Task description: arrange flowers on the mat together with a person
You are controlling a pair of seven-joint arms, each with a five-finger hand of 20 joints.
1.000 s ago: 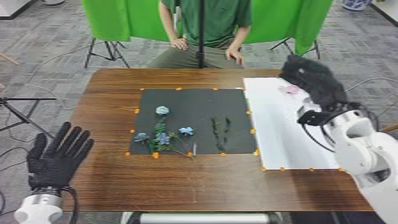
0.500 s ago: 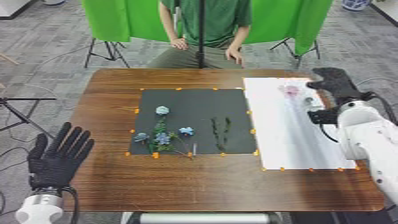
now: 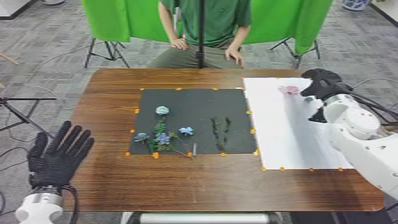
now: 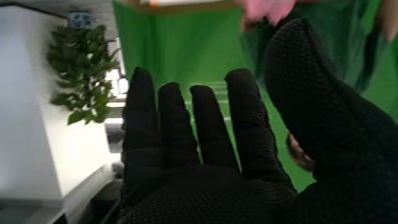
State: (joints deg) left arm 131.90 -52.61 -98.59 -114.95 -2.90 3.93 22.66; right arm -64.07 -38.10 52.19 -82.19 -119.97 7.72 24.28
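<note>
With the right hand (image 3: 326, 87) spread at upper right, the pink flower (image 3: 290, 90) could be knocked by a low sweep.

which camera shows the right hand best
The right wrist view: there the right hand appears large and close, its fingers straight and its thumb apart from them. The head view shows it smaller, by the pink flower.

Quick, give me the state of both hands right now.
Left hand: open, fingers straight, holding nothing.
Right hand: open, fingers straight, holding nothing, near the pink flower.
</note>
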